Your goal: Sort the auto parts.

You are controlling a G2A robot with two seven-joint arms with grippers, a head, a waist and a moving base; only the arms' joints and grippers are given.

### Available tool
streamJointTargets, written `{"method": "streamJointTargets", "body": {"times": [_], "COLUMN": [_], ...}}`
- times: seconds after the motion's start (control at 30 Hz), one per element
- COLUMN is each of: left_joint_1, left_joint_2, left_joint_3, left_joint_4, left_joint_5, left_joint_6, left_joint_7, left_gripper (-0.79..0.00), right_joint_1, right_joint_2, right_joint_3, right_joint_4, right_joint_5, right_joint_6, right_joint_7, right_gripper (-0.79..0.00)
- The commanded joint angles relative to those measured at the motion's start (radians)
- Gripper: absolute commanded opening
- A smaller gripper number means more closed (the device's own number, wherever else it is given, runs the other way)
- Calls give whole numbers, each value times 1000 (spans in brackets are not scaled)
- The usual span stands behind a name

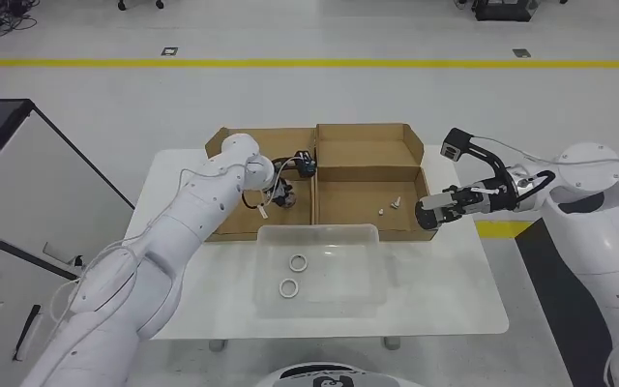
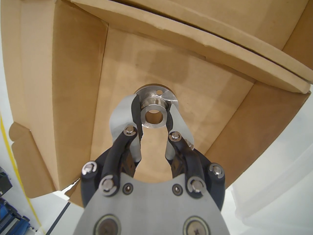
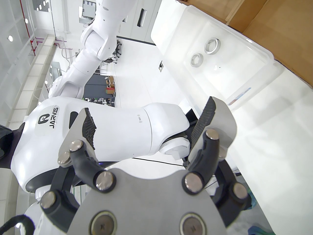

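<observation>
left wrist view shows the left gripper (image 2: 153, 121) clamped on a metal flanged bushing (image 2: 156, 92) inside a cardboard box (image 2: 73, 79); the right gripper (image 3: 149, 110) hangs open beside the other box (image 1: 350, 208); two rings (image 1: 298, 261) lie in the clear bin (image 1: 315, 229).

The setting is an industrial robotics lab or test hall. Indicators:
- A smooth pale floor (image 1: 387, 97) is marked with a straight yellow line (image 1: 309, 63) and fitted with square hatches (image 1: 169, 50).
- The high ceiling carries round lights (image 3: 10, 38) and red pipes (image 3: 27, 20).
- An office chair (image 3: 118, 47) stands in the open room behind.
- A white table (image 1: 455, 290) serves as a workstation and carries cardboard boxes (image 1: 368, 150) and a clear bin (image 1: 314, 230).
</observation>
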Motion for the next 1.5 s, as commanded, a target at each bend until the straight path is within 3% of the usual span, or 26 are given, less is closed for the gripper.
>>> {"method": "streamJointTargets", "body": {"times": [0.0, 0.3, 0.33, 0.43, 0.47, 0.5, 0.8, 1.07, 1.27, 1.47], "left_joint_1": [-1, -16, -18, -24, -26, -29, -75, -126, -140, -39], "left_joint_2": [-8, -42, -45, -53, -55, -57, -64, -38, 8, 85], "left_joint_3": [11, 42, 44, 47, 48, 44, 28, -26, -99, -149], "left_joint_4": [20, 108, 115, 137, 145, 153, 176, 137, 2, -277], "left_joint_5": [2, 0, 1, -1, -3, -15, -29, -51, -106, -178], "left_joint_6": [-1, -5, -5, -5, -7, -9, -22, -37, -72, -4], "left_joint_7": [4, 42, 45, 59, 63, 67, 72, 56, -45, -145], "left_gripper": [-785, -785, -576, -326, -117, 0, 0, 0, 0, 0], "right_joint_1": [0, 0, 0, 0, 0, 0, 0, 0, 0, 0], "right_joint_2": [0, 0, 0, 0, 0, 0, 0, 0, 0, 0], "right_joint_3": [0, 0, 0, 0, 0, 0, 0, 0, 0, 0], "right_joint_4": [0, 0, 0, 0, 0, 0, 0, 0, 0, 0], "right_joint_5": [0, 0, 0, 0, 0, 0, 0, 0, 0, 0], "right_joint_6": [0, 0, 0, 0, 0, 0, 0, 0, 0, 0], "right_joint_7": [0, 0, 0, 0, 0, 0, 0, 0, 0, 0], "right_gripper": [0, 0, 0, 0, 0, 0, 0, 0, 0, 0]}}
